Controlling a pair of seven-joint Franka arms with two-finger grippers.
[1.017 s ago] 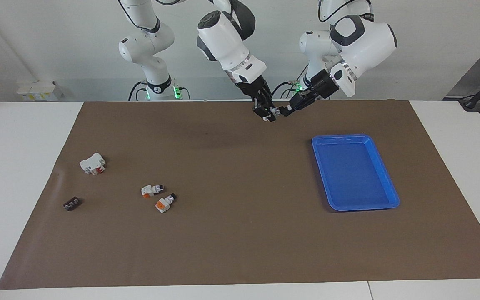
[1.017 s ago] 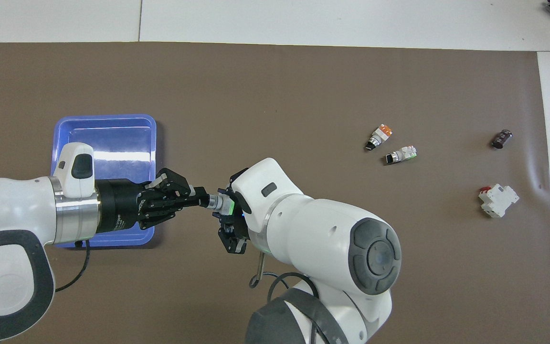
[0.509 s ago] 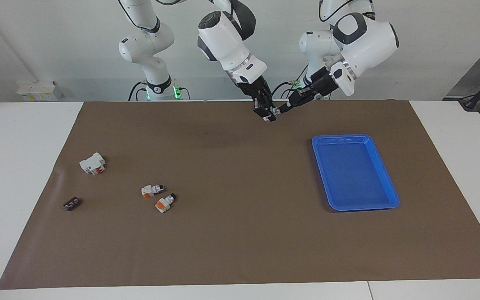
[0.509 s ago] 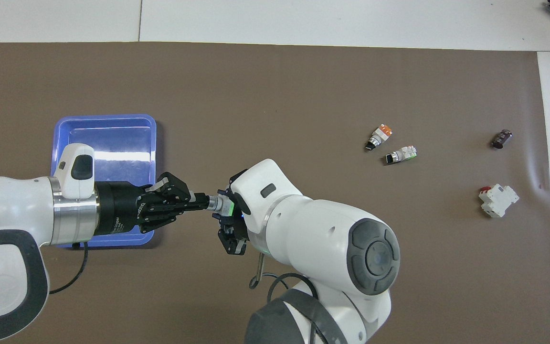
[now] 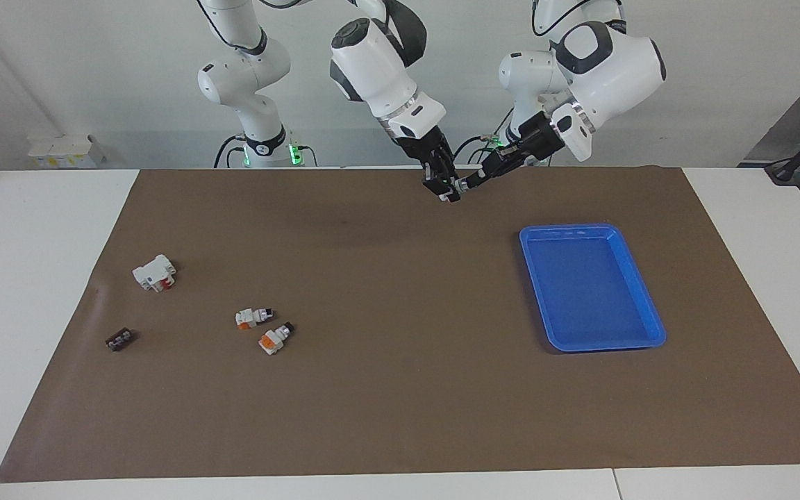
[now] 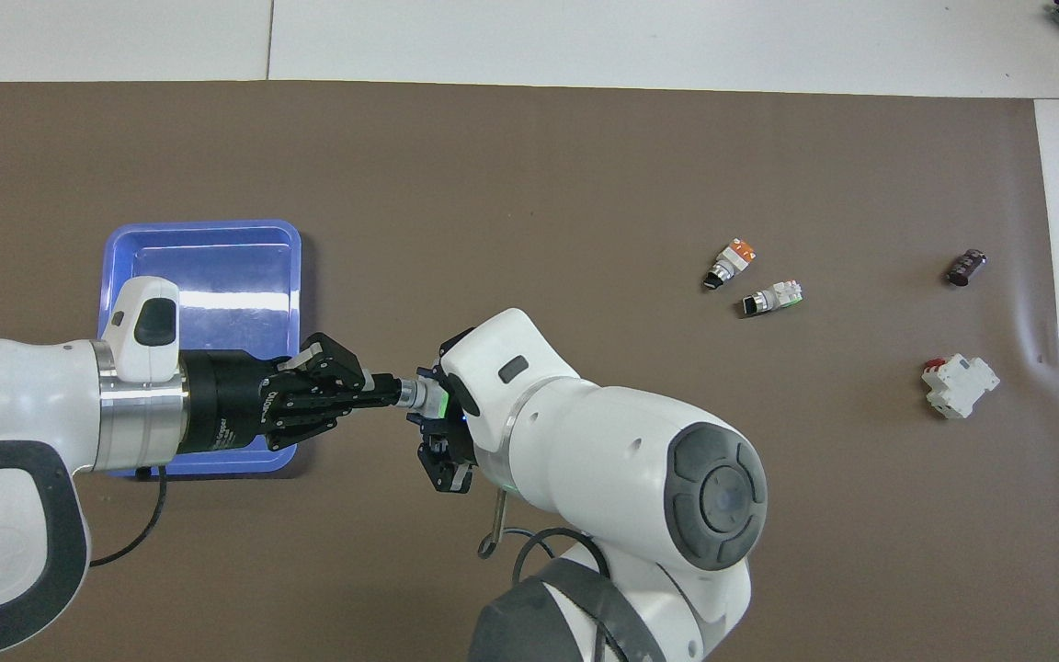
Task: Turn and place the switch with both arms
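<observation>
The switch (image 6: pixel 426 396) hangs in the air between the two grippers, white with a green side facing up; in the facing view the switch (image 5: pixel 461 185) is a small pale speck. My right gripper (image 6: pixel 438 416) points down and is shut on the switch's body. My left gripper (image 6: pixel 393 393) comes in slanting down from the tray's side and is shut on the switch's end. Both meet over the brown mat (image 5: pixel 400 389), toward the robots' edge, with the left gripper (image 5: pixel 473 181) beside the right gripper (image 5: pixel 447 193).
A blue tray (image 5: pixel 568 228) lies toward the left arm's end, its rim (image 6: pixel 203 223) partly under the left arm. Toward the right arm's end lie two similar switches (image 6: pixel 732 262) (image 6: pixel 771 297), a larger white block (image 6: pixel 959 386) and a small dark part (image 6: pixel 966 268).
My left gripper's fingers have drawn together onto the switch's end. Both hands with the switch have held almost still.
</observation>
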